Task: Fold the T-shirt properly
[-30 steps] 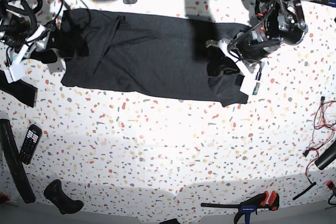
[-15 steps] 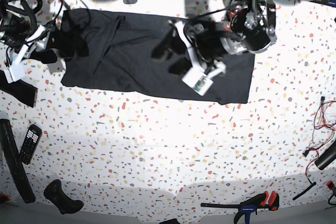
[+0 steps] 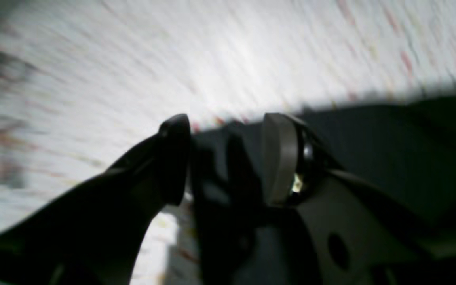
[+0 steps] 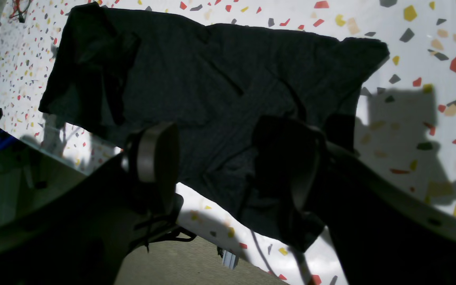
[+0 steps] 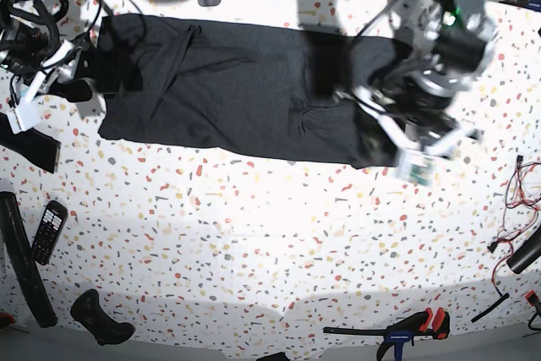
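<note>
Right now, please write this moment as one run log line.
shirt: flat strip on table, partly folded | left hand: open, empty, at shirt end | right hand: open, empty, over other end

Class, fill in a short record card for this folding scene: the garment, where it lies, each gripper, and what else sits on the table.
Garment: dark T-shirt, spread in a long band
Surface: speckled table
Left gripper: open, blurred, at the shirt's edge
Right gripper: open, above the shirt, holding nothing
Other items: calculator, clamp
</note>
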Controlling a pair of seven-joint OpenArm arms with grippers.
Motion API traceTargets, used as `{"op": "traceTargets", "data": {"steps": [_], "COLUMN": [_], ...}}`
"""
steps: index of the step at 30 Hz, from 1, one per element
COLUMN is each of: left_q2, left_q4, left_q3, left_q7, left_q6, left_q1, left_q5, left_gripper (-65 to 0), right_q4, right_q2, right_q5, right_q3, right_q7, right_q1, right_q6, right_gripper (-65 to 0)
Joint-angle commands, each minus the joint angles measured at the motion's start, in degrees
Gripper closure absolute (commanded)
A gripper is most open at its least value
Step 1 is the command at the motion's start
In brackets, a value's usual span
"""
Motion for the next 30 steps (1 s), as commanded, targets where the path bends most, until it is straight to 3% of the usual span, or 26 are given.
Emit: {"op": "traceTargets", "data": {"steps": [1,9,13,21,25,30], "left_q2": [0.0,0.2,0.2,0.2,0.2,0.2], "left_q4": [-0.3,-15.8,-20.1,-27.4,-27.4,-27.8], "left_q3": [0.2,0.3,0.3,1.1,6.0,14.9], "left_q7": [-0.1,-0.8,-7.5,-6.1,-6.1,-8.2], "left_q6": [1.7,10.0,10.9,13.3,13.6,18.0], "left_q1": [1.0,1.5,1.2,-1.8,-2.7,-4.8], "left_q5": [1.4,3.5,4.8,8.0,8.0,8.0], "left_gripper": [-27.9,-27.9,-27.9,-27.9,-27.9,-27.9], "right_q4": [0.8,0.8,0.8,0.8,0.8,0.8], "right_q2": [1.1,1.1,1.1,1.1,1.1,1.1], "right_q5": [1.0,1.2,3.0,6.7,6.7,6.7], "right_q3": [0.5,0.5,0.5,0.5,0.5,0.5], "right_q7": [1.1,1.1,1.1,1.0,1.1,1.0], "right_q1": [0.3,0.3,0.3,0.3,0.3,0.3], "right_q6": [0.3,0.3,0.3,0.3,0.3,0.3], "right_gripper": [-39.9,-39.9,-39.9,-39.9,-39.9,-39.9]}}
